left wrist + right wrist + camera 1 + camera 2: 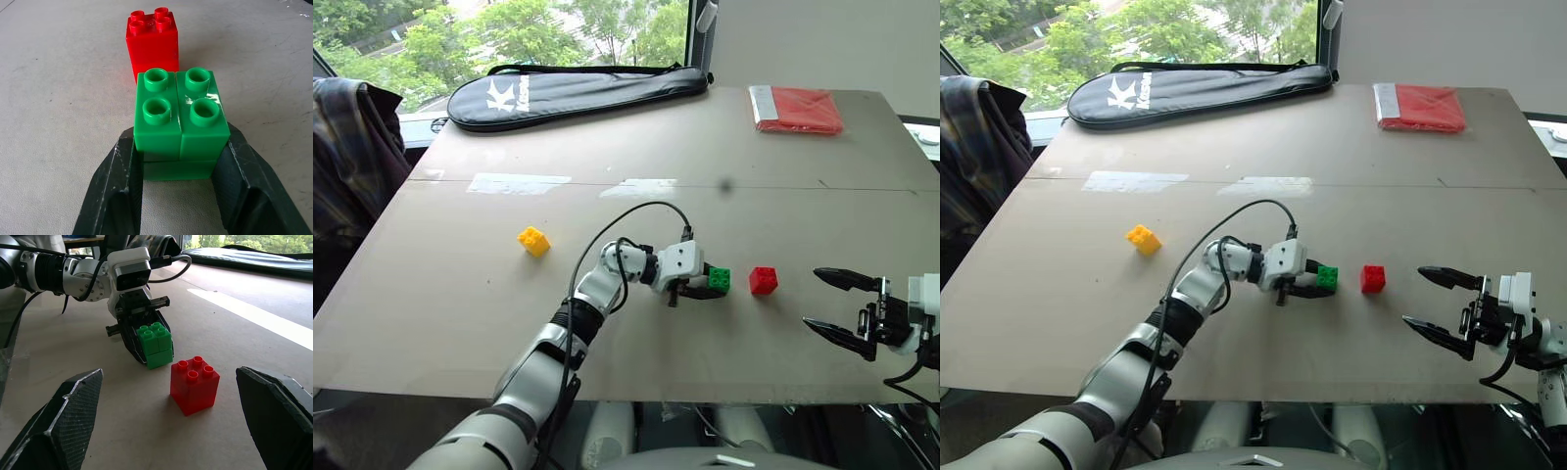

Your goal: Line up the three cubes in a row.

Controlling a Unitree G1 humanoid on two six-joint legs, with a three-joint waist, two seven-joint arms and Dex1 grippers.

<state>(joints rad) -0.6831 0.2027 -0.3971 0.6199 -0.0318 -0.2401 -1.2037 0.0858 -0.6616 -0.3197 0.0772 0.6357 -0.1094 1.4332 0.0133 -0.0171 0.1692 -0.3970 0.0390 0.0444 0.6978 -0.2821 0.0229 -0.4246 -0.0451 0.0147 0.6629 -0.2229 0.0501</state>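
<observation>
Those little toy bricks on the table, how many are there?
3. The green brick sits clamped in the left gripper, the red brick stands just beyond it with a small gap, and the yellow brick lies alone far off to the left.

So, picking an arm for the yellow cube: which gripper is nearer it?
Left. The left gripper, shut on the green cube, is mid-table; the yellow cube lies to its left. The open right gripper hovers to the right of the red cube.

Three cubes (719, 279) on the table (460, 304): two near together, third well left.
</observation>
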